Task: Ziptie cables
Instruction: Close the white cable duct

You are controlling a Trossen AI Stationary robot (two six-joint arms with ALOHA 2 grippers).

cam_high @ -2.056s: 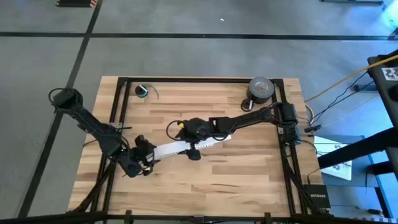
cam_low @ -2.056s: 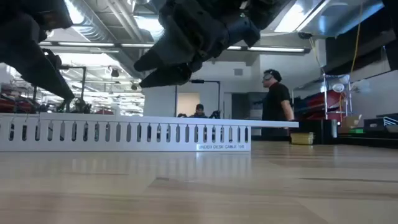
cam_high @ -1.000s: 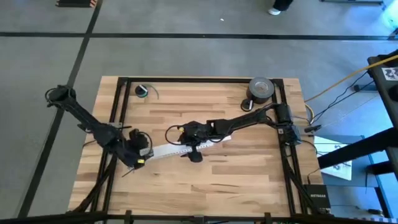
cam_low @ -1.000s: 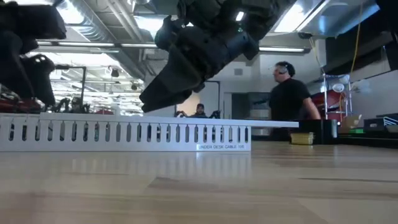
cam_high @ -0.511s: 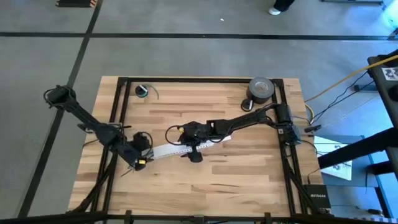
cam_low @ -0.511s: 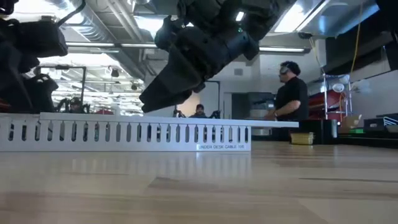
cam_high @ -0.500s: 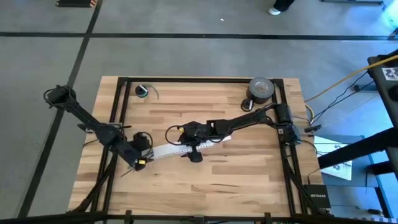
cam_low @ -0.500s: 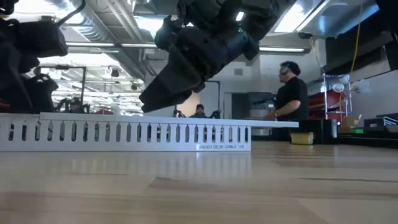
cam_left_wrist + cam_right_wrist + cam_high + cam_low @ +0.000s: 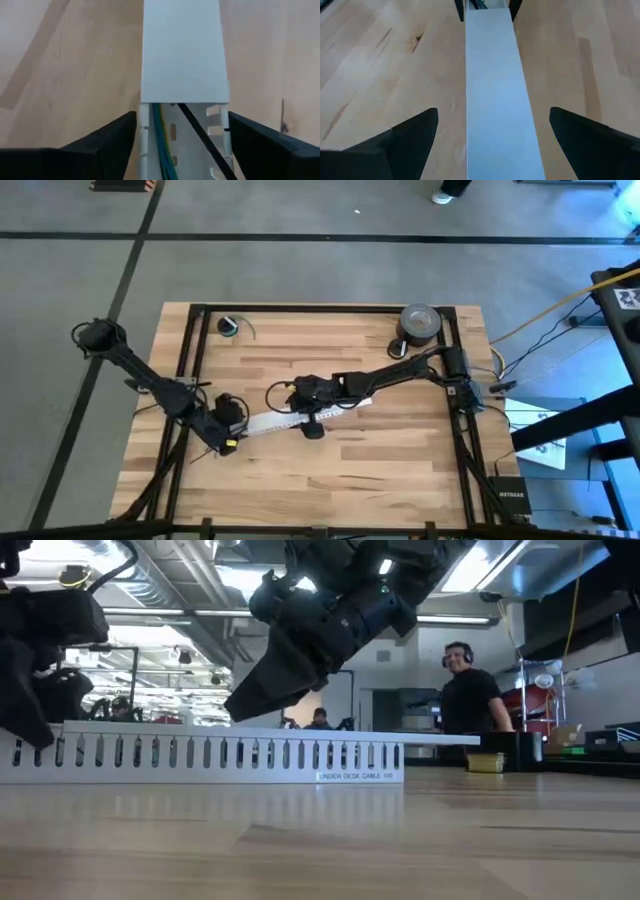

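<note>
Left pincer (image 9: 177,145), spread wide, straddles the white slotted channel (image 9: 182,65) near the counter (image 9: 400,470) middle. Cables (image 9: 162,140) and ziptie (image 9: 200,135) lie inside the channel between its fingers. Right pincer (image 9: 490,145), also spread, straddles the channel's lidded middle.

You have bare surface (image 9: 350,460) on both sides of the white slotted cable duct (image 9: 275,420). A tape roll (image 9: 420,321) stands at the far right corner, well apart.

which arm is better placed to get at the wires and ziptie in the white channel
Left. Its pincer is open astride the channel's uncovered end, where the wires and ziptie show. The right pincer, also open, straddles the lidded part.
</note>
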